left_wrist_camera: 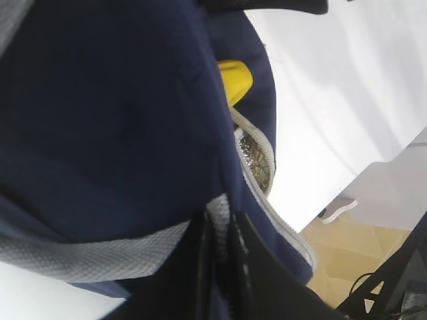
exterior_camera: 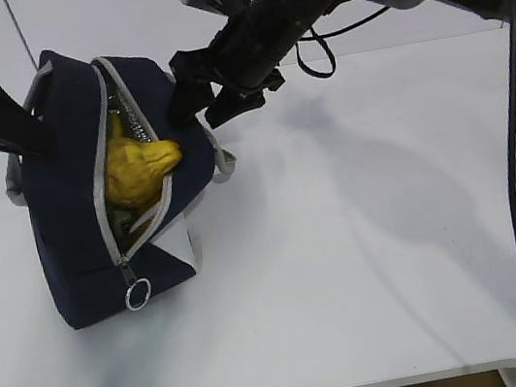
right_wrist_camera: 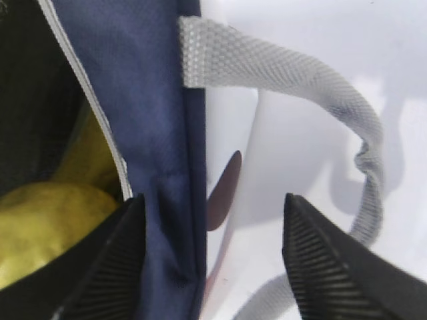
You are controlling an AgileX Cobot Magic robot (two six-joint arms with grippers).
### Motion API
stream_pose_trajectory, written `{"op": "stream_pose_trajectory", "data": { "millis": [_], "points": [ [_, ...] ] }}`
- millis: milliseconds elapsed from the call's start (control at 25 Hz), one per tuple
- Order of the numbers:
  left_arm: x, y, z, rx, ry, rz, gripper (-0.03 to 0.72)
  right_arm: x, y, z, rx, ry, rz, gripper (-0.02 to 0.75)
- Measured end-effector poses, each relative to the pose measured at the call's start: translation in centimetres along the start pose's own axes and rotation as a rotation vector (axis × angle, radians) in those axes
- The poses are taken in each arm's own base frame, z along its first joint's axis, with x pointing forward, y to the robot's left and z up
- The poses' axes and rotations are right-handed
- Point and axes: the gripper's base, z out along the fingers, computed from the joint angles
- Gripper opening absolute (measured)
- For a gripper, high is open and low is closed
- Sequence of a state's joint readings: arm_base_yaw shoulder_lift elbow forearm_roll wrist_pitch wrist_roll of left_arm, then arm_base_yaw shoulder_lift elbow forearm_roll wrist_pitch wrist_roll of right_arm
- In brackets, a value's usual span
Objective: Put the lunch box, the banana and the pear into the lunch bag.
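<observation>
Exterior view: lunch bag point(exterior_camera: 81, 251) sits on the bench's point(exterior_camera: 368, 264) left, unzipped, pear point(exterior_camera: 142, 173) inside. Right hand point(right_wrist_camera: 210, 257) spread wide at the rim; left hand point(left_wrist_camera: 217, 260) pinches the bag's fabric.

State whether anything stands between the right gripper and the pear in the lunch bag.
Yes. The right gripper is open astride the lunch bag's navy side wall. The pear lies inside, beyond that fabric, with neither finger in the opening beside it.
</observation>
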State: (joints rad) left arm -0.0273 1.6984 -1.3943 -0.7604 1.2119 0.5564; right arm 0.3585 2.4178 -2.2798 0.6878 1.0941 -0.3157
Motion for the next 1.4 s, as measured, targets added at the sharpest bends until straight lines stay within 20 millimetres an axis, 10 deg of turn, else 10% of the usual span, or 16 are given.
{"op": "stream_pose_trajectory", "data": {
  "millis": [360,600,720,1400],
  "points": [
    [0.0,0.0,0.0,-0.002,0.001,0.001,0.013,0.5,-0.7,1.7,-0.049,0.014,0.043,0.478],
    [0.0,0.0,0.0,-0.002,0.001,0.001,0.013,0.8,-0.5,1.6,-0.071,0.049,0.022,0.088],
    [-0.1,-0.3,0.0,0.026,-0.015,-0.01,0.013,0.9,-0.1,0.9,-0.077,0.083,0.002,0.012],
    [-1.1,-5.8,3.1,0.246,-0.055,0.0,0.013,-0.4,4.0,-13.0,0.377,0.002,-0.003,0.003]
  ]
}}
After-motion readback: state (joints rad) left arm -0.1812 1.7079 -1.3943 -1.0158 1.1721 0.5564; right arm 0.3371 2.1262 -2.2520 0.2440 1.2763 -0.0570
